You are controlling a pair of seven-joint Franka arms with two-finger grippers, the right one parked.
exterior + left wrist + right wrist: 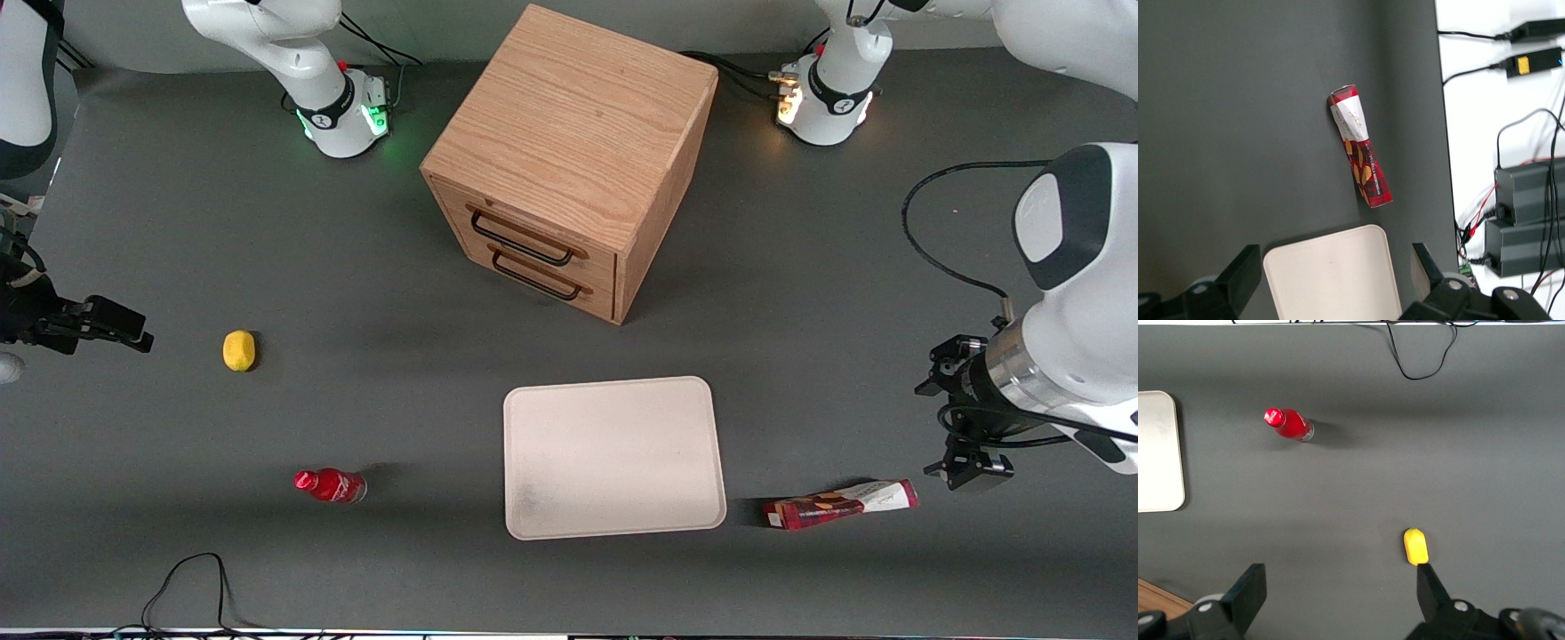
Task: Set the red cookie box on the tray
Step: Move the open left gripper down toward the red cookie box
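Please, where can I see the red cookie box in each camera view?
Front view: the red cookie box lies flat on the table beside the tray, toward the working arm's end; the gripper hovers open above its white end.
Left wrist view: the box lies beside the tray's corner.
Right wrist view: not in it.
Shared landmark: the tray.

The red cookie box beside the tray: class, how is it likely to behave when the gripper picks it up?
The red cookie box lies flat on the table and has flat sides, so it probably won't roll. It looks like a slim carton, likely light, and might dent under a hard squeeze. Being long, it may tilt if gripped near one end. The gripper hangs open above it, over the tray corner.
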